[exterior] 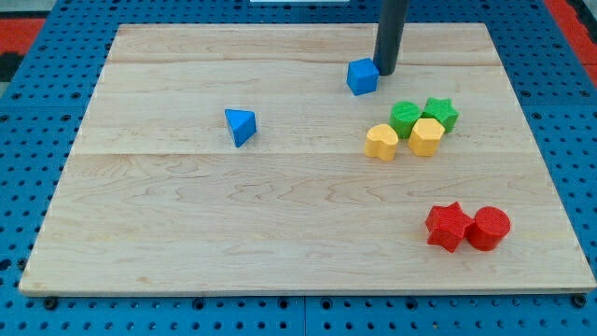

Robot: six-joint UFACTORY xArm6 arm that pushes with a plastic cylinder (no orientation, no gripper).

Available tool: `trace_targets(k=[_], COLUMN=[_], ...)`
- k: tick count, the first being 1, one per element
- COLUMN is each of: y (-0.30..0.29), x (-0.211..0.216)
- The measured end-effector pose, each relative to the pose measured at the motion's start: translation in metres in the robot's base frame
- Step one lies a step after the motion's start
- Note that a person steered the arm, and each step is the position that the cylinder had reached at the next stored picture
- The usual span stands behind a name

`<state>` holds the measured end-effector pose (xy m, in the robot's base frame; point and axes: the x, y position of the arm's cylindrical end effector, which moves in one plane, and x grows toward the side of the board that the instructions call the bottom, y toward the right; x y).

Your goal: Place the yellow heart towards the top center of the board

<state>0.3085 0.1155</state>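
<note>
On the wooden board [187, 233], with the yellow heart [381, 142] taken as the reference piece:

- Yellow heart: right of the board's centre, flat, touched by nothing but near its neighbours.
- Yellow hexagon-like block [426, 136]: just to its right.
- Green rounded block [405, 118]: above and right, close by.
- Green star [441, 113]: further right, beside the green rounded block.
- Blue cube [362, 77]: above, slightly left.
- My tip [385, 71]: a bare rod with no jaws, just at the blue cube's right edge, above the heart.
- Blue triangular block [240, 126]: well to the left.
- Red star [448, 227] and red cylinder [488, 228]: below and right, touching each other.
</note>
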Motion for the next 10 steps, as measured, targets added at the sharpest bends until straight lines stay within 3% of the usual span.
trace_targets(k=[2, 3, 5, 6, 7, 8, 9, 10], y=[-0.096, -0.097, -0.174, -0.169, -0.132, -0.085, 0.014, 0.064], x=[-0.011, 0.019, 0.054, 0.081, 0.125, 0.195, 0.200, 0.176])
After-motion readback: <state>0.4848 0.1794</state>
